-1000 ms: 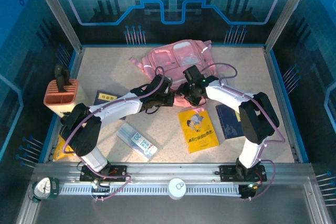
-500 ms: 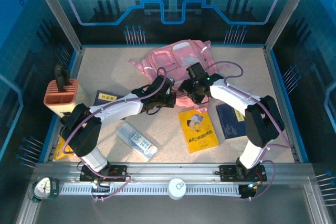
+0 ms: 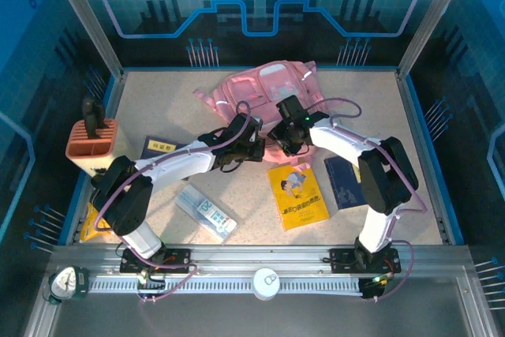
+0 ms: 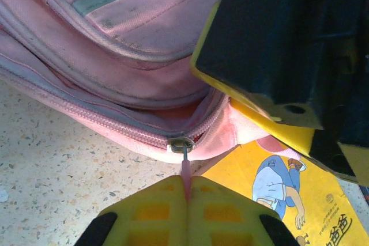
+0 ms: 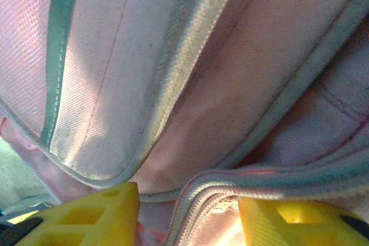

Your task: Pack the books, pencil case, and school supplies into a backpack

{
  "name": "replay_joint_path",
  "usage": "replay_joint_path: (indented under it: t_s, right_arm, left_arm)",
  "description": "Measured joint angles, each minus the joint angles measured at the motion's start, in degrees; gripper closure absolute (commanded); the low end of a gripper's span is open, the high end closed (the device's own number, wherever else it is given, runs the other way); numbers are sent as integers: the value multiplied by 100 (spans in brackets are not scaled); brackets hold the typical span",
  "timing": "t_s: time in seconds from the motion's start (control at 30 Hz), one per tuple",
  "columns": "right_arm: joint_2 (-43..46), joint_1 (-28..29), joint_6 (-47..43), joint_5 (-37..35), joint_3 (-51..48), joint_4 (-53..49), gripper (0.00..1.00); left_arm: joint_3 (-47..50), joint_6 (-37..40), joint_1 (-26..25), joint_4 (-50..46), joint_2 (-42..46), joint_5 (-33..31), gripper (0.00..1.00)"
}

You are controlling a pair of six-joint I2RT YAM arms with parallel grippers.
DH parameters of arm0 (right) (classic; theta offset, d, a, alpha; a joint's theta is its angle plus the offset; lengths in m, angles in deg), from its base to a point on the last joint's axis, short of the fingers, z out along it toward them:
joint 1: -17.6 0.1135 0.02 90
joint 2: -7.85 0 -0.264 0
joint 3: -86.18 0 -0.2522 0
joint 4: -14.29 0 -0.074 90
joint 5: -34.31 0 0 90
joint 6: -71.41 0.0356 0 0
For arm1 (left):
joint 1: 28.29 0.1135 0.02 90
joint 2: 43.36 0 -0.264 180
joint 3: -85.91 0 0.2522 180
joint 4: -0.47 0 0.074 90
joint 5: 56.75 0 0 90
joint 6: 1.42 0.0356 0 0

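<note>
Pink backpack (image 3: 264,88) lies at the far middle of the tabletop (image 3: 150,108). Left end effector (image 4: 187,191) is clenched on its zip pull (image 4: 185,168) at the near edge; right end effector (image 5: 187,214) stands spread, the zip edge between its fingers (image 5: 86,217). Yellow book (image 3: 297,195) lies flat just in front, a corner reaching the backpack's edge

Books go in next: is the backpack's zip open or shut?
Partly open: the left gripper pinches the zip pull; the backpack gapes on one side of the slider, teeth meshed on the other.
</note>
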Motion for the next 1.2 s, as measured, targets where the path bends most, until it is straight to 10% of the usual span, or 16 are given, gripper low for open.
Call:
replay_joint_path:
  t_s: [0.4,1.2]
  right_arm:
    - [-199,-17,-409,127,131,-247,100]
    - [221,-260,-2288,192,343,-704,100]
  left_arm:
    - [0,22,7,-17,0,-90,100]
    - [238,518,1569,466,-503,-131,100]
